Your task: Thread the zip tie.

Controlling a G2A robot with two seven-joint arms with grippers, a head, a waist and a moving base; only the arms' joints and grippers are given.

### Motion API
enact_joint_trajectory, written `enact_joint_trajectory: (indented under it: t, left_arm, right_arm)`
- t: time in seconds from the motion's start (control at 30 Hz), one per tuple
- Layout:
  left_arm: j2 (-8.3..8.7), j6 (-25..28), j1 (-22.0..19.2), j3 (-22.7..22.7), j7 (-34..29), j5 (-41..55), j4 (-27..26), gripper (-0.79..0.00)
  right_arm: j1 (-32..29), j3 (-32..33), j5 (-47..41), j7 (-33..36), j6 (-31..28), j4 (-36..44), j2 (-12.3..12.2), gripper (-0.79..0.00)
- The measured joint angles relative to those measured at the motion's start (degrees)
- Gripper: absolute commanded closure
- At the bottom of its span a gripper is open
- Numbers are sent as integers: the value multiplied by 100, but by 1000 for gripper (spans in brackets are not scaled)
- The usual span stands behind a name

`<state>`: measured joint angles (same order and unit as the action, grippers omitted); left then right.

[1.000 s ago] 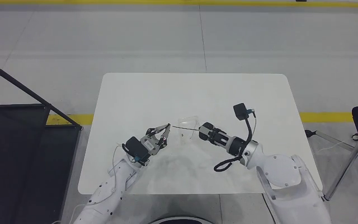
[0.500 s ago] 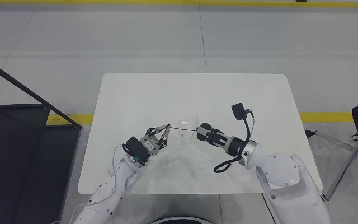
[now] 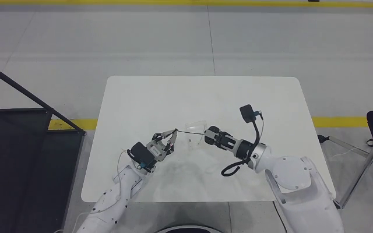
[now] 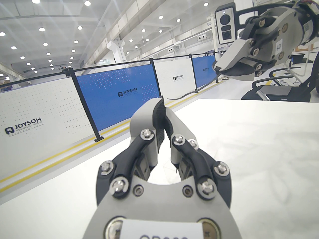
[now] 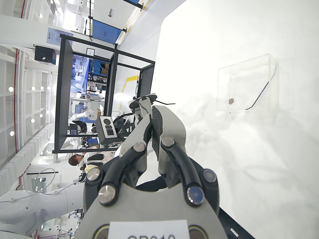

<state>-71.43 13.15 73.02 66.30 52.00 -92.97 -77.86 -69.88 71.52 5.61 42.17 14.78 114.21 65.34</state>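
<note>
Zip tie [image 3: 189, 134]: thin black strip, up off the tabletop [image 3: 250, 99], stretched almost level from one gripper tip to the other, over about the middle of the tabletop.
Left gripper [image 3: 173, 133]: fingers pressed tight together, pinching one end of the strip. In the right wrist view a short black length of it pokes out past the tip.
Right gripper [image 3: 207, 136]: fingers squeezed together too, clamped on the other end. It faces the left gripper tip to tip, the two close but apart.
Clear box [image 3: 197, 124]: small transparent container sitting on the tabletop beneath the strip, between the two grippers.
Inside the box: a curved black strand [image 5: 261, 92] runs along one wall, and a small brownish speck [image 5: 231, 101] sits on its floor. What the speck is, can't tell.
Tabletop: white with rounded corners, and both arms come in over the near edge, one from each side.
</note>
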Motion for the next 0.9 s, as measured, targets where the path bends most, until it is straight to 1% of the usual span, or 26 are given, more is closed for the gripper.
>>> enact_joint_trajectory:
  t: [0.9]
  left_arm:
    - [0, 0, 0, 0, 0, 0, 0, 0]
  right_arm:
    - [86, -99, -75, -74, 113, -30, -8, 0]
